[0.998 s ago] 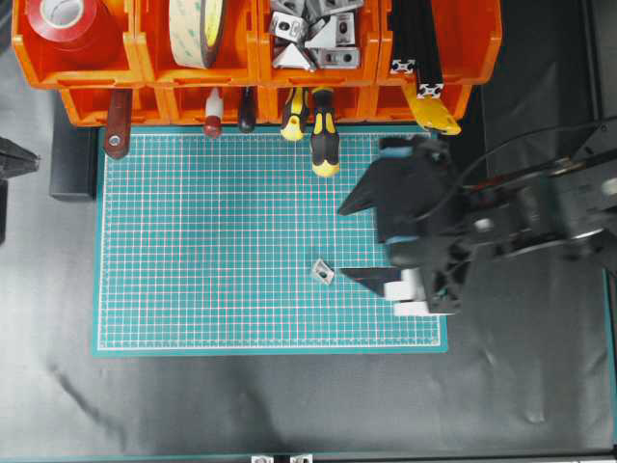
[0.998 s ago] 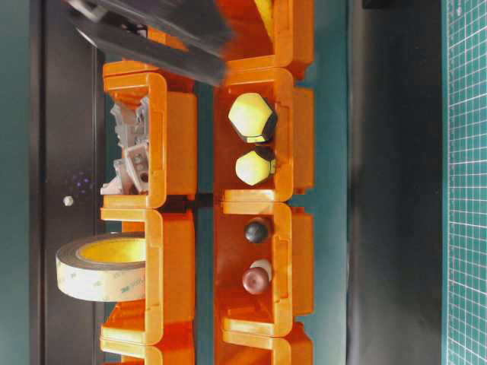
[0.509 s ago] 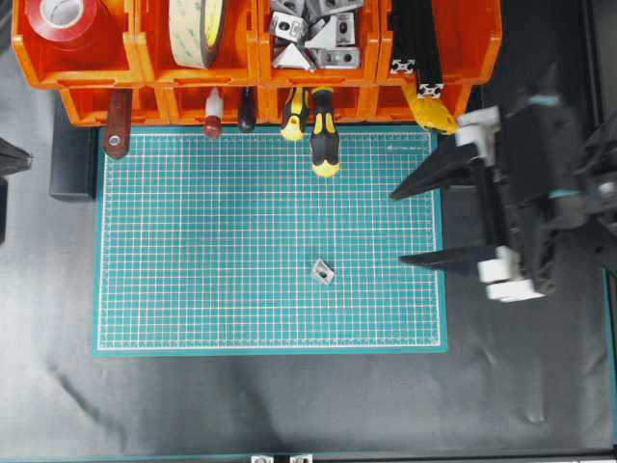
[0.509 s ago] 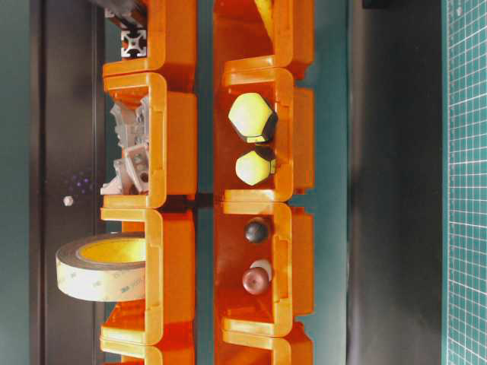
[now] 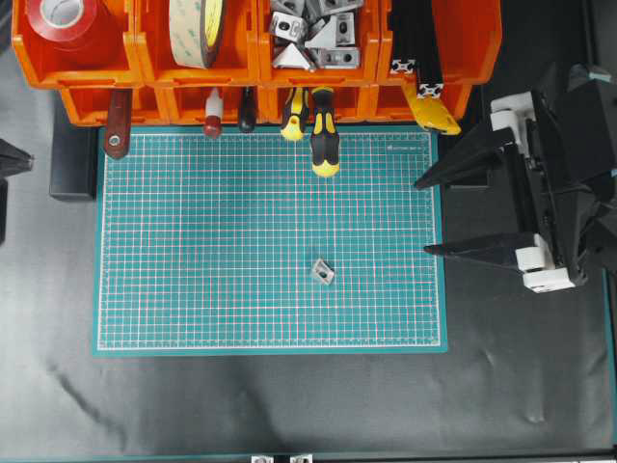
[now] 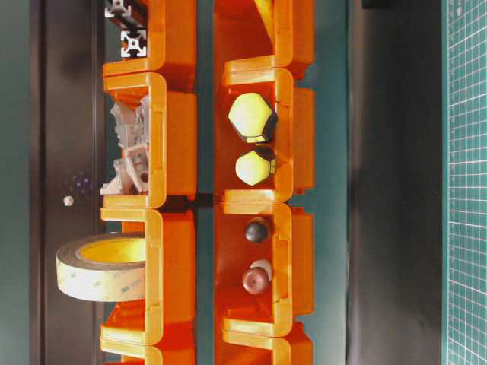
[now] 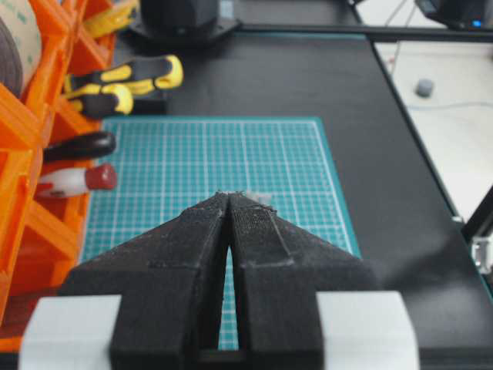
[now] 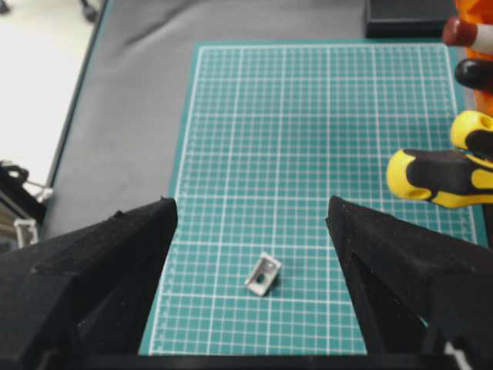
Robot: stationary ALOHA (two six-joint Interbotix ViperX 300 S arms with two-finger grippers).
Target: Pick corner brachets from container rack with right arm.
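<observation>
Stage shown: one corner bracket lay loose on the green cutting mat, below and well apart from the orange container rack; the remaining corner brackets sat heaped in the rack's upper tier, in the bin between the tape roll and the bin of profile bars. To fetch another, the right pincer would best travel up over the rack, descend straight into that bin and close on a single piece near the top of the heap, keeping clear of the yellow-handled screwdrivers protruding from the tier below.

The right pincer stood at the mat's right edge, below the rack's right end, jaws spread wide, holding nothing and touching nothing. The left pincer hovered at the mat's left side beside the rack, its jaws drawn together with nothing between them.
</observation>
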